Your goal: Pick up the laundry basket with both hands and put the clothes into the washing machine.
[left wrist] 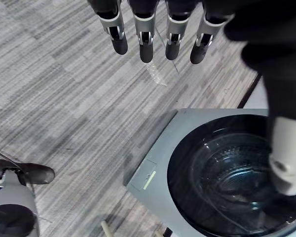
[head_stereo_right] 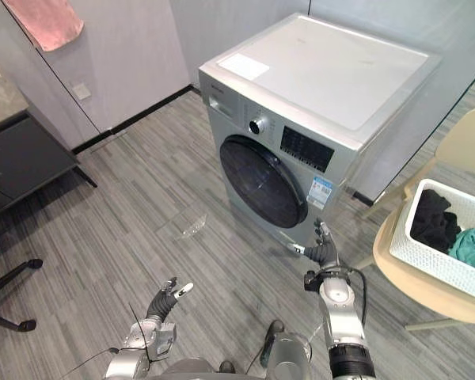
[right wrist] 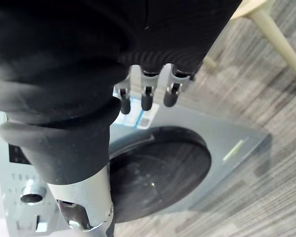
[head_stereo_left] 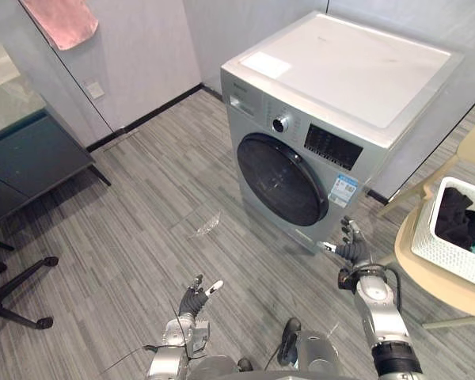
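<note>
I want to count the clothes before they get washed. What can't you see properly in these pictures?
The laundry basket: right edge cuts it off, both eye views.
The clothes: basket wall hides the lower ones, so no count.
Inside the washing machine: dark door glass hides it, eye views.
The pink cloth: top edge cuts it off, both eye views.

You saw two silver-grey arms (head_stereo_left: 384,315), the left hand (head_stereo_left: 193,301) and right hand (head_stereo_left: 353,250) each with silver fingers (left wrist: 144,30) tipped in dark and a dark ribbed cover (right wrist: 64,54) over back and wrist.
</note>
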Controlling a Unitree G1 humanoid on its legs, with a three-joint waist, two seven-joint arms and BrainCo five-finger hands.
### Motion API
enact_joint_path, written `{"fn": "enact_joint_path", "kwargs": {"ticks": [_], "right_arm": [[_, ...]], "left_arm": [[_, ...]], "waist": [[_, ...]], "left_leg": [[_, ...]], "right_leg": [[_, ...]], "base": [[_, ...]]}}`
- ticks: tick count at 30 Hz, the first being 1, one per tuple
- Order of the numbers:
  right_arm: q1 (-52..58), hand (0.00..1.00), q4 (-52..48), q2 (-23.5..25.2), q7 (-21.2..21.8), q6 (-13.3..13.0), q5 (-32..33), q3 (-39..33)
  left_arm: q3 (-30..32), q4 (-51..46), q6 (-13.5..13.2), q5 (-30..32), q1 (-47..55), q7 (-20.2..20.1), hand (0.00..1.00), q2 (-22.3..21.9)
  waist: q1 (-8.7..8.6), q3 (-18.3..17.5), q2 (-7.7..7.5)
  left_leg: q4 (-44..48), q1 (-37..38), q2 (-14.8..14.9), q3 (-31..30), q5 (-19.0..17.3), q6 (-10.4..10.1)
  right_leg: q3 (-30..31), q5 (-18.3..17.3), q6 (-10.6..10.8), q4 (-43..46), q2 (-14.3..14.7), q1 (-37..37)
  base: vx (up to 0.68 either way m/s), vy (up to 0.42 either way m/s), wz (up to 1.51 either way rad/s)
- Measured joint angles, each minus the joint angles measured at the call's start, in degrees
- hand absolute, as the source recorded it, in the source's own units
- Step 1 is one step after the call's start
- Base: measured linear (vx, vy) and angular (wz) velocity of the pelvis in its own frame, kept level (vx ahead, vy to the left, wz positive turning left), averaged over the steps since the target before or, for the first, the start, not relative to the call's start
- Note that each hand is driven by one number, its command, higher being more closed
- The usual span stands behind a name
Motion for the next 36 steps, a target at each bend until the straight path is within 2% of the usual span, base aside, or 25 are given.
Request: {"fn": "enact_joint_path", "kwargs": {"ticks": [1, 2, 3, 4, 6, 7, 8, 10, 11, 13, 14, 15, 16, 17, 20, 22, 24, 29, 33, 36], "right_arm": [[1.14, 0.00, 0.01, -0.08, 0.00, 0.01, -0.23, 0.84], [1.71, 0.00, 0.01, -0.02, -0.04, 0.01, -0.25, 1.14], [2.80, 0.00, 0.03, 0.86, -0.10, 0.04, -0.28, 1.88], [3.78, 0.00, 0.02, 1.58, -0.12, 0.04, -0.35, 1.88], [5.90, 0.00, 0.02, 2.50, -0.04, 0.11, -0.84, 1.93], [7.15, 0.00, 0.06, 2.87, 0.00, 0.26, -1.38, 2.29], [7.47, 0.00, 0.11, 2.95, 0.05, 0.32, -1.54, 2.87], [8.10, 0.00, 0.16, 2.79, 0.89, 0.31, -2.11, 6.94], [8.21, 0.00, 0.36, 2.77, 1.82, 0.30, -2.38, 9.72], [8.47, 0.00, 0.70, 2.75, 3.25, 0.29, -2.48, 12.30], [8.34, 0.00, 1.03, 2.53, 4.11, 0.15, -2.49, 13.12], [8.35, 0.00, 1.70, 3.37, 4.53, 0.16, -2.61, 13.03], [8.32, 0.00, 2.02, 3.71, 4.86, 0.15, -2.66, 13.04], [7.76, 0.00, 2.47, 4.36, 5.08, 0.16, -3.94, 13.09], [4.91, 0.00, 2.59, 4.33, 4.86, 0.14, -5.63, 12.99], [1.32, 0.00, 3.53, 4.08, 3.79, 0.02, -8.22, 11.27], [-1.57, 0.00, 4.22, 3.30, 2.30, -0.06, -10.24, 8.29], [-9.60, 0.00, 5.32, -5.51, -2.87, 0.12, -13.96, -0.50], [-15.60, 0.00, 7.69, -10.01, -6.16, 0.72, -14.58, -3.52], [-16.45, 0.00, 7.53, -10.56, -6.80, 1.50, -15.20, -3.92]], "left_arm": [[-0.01, 0.07, 0.00, -0.01, 0.85, -0.01, 0.00, -0.19], [-0.02, 0.31, 0.00, -0.01, 1.24, 0.01, 0.00, -0.22], [0.11, 1.50, 0.10, 0.00, 1.21, 0.09, 0.00, -0.14], [0.31, 2.04, 0.19, 0.00, 1.08, 0.17, 0.00, -0.13], [0.34, 2.04, 0.18, 0.01, 0.84, 0.25, 0.00, -0.40], [0.48, 2.05, 0.18, 0.01, 0.68, 0.38, 0.00, -0.88], [0.50, 2.05, 0.19, 0.00, 0.69, 0.42, 0.00, -1.00], [0.49, 1.90, 0.19, 0.00, 1.06, 0.55, 0.00, -1.14], [0.54, 1.91, 0.19, 0.00, 1.24, 0.83, 0.00, -1.20], [0.64, 1.90, 0.17, -0.01, 1.45, 1.33, 0.00, -1.63], [1.10, 2.10, 0.19, -0.01, 1.21, 1.37, 0.00, -2.47], [1.10, 2.08, 0.14, 0.01, 0.20, 1.39, 0.00, -2.33], [1.11, 1.96, 0.11, 0.01, -0.35, 1.40, 0.00, -2.17], [1.04, 1.84, 0.08, 0.05, -1.40, 1.40, 0.00, -1.68], [0.78, 1.67, 0.06, 0.07, -1.11, 1.45, 0.00, -0.64], [0.82, 1.25, 0.03, 0.09, 0.09, 1.50, 0.00, 1.07], [0.77, -0.13, -0.19, 0.10, 1.23, 1.42, 0.00, 1.66], [-2.37, -1.04, -0.41, 0.45, 2.03, 0.81, 0.00, 1.04], [-2.90, -3.42, -0.79, 1.22, 2.12, -0.46, 0.00, 1.03], [-3.05, -3.80, -1.14, 1.00, 1.81, -1.18, 0.00, 1.00]], "waist": [[0.11, 0.30, 1.00], [0.14, 0.35, 1.19], [0.21, 0.32, 1.53], [-0.02, 0.51, 1.21], [-0.11, 0.68, 0.59], [-0.06, 0.82, 0.35], [-0.10, 0.82, 0.36], [-0.04, 0.81, 0.35], [0.09, 0.73, 0.62], [0.19, 0.31, 1.49], [-0.13, -0.26, 3.75], [-0.28, -0.10, 2.88], [-0.07, -0.22, 2.20], [0.25, -0.42, 1.24], [0.69, -0.46, 1.10], [1.51, -0.43, 1.42], [1.62, -0.38, 1.69], [1.97, 0.06, 2.87], [1.64, 1.38, 3.61], [1.65, 2.42, 4.01]], "left_leg": [[9.72, -2.13, 4.76, 2.75, 2.35, -0.08], [12.68, -2.62, 6.60, 4.00, 3.34, 0.13], [17.50, -3.08, 9.69, 6.87, 3.27, 0.95], [20.14, -3.87, 12.28, 9.89, 2.10, 2.67], [19.84, -4.57, 14.85, 11.86, 0.85, 4.07], [16.19, -4.74, 15.34, 10.95, 0.78, 4.13], [13.77, -4.83, 15.33, 9.96, 0.78, 4.10], [0.67, -3.99, 13.33, 4.17, 1.01, 3.52], [-6.41, -3.17, 11.80, -0.35, 2.06, 1.93], [-14.54, -1.46, 10.81, -4.34, 5.90, -1.44], [-17.71, -1.22, 11.13, -5.60, 9.84, -3.44], [-19.98, -0.01, 9.92, -5.56, 9.05, -4.42], [-21.40, 0.29, 9.15, -5.43, 9.05, -4.43], [-23.67, 0.46, 7.19, -5.32, 9.05, -4.42], [-26.03, 1.11, 4.73, -5.09, 9.17, -4.23], [-28.01, 2.04, 4.12, -4.28, 9.63, -3.56], [-30.40, 2.15, 3.76, -4.18, 10.84, -2.71], [-35.81, -0.91, 2.31, -3.94, 14.50, -2.24], [-39.23, -2.77, 1.51, -4.00, 17.09, -2.09], [-39.55, -3.37, 1.43, -4.37, 17.51, -1.84]], "right_leg": [[0.41, -0.81, -1.46, -0.61, 2.02, 2.42], [0.90, -1.25, -1.96, -0.62, 2.70, 3.17], [2.29, -1.89, -2.47, -0.78, 3.28, 4.48], [3.77, -1.94, -2.52, -1.67, 3.20, 5.26], [5.61, -1.64, -2.18, -2.86, 2.31, 5.95], [7.05, -1.13, -1.43, -3.98, 1.83, 6.34], [7.68, -0.87, -1.08, -4.52, 1.68, 6.51], [10.24, 0.31, 0.79, -5.65, 1.10, 6.65], [11.72, 0.66, 1.48, -5.98, 1.15, 6.60], [13.12, 1.29, 2.72, -6.50, 1.61, 6.65], [13.04, 1.88, 4.21, -7.51, 2.69, 7.05], [12.71, 2.73, 5.64, -8.91, 1.97, 7.72], [12.45, 3.16, 6.30, -9.52, 1.21, 7.79], [11.78, 3.99, 7.54, -10.72, -0.36, 7.83], [11.58, 4.93, 8.95, -11.79, -2.55, 7.89], [11.95, 5.56, 9.38, -12.23, -2.99, 7.84], [11.71, 6.00, 9.50, -12.44, -3.06, 7.03], [12.48, 7.80, 9.50, -12.31, -3.87, 1.18], [12.55, 8.96, 9.51, -12.38, -4.24, -2.27], [11.89, 8.99, 9.54, -12.36, -4.40, -2.63]], "base": [[0.24, -0.119, -0.47], [0.23, -0.043, -0.62], [0.21, -0.001, -0.62], [0.20, 0.004, -0.60], [0.19, 0.025, -0.48], [0.18, 0.069, -0.46], [0.14, 0.095, -0.54], [0.11, 0.149, -0.65], [0.15, 0.242, -0.70], [0.14, 0.253, -0.50], [0.14, 0.298, -0.09], [0.12, 0.289, 0.09], [0.08, 0.309, 0.40], [0.03, 0.234, 0.32], [-0.01, 0.163, 0.15], [-0.06, 0.083, -0.05], [-0.09, 0.007, 0.03], [-0.11, 0.003, -0.02], [-0.04, 0.020, 0.01], [0.01, 0.017, 0.10]]}}
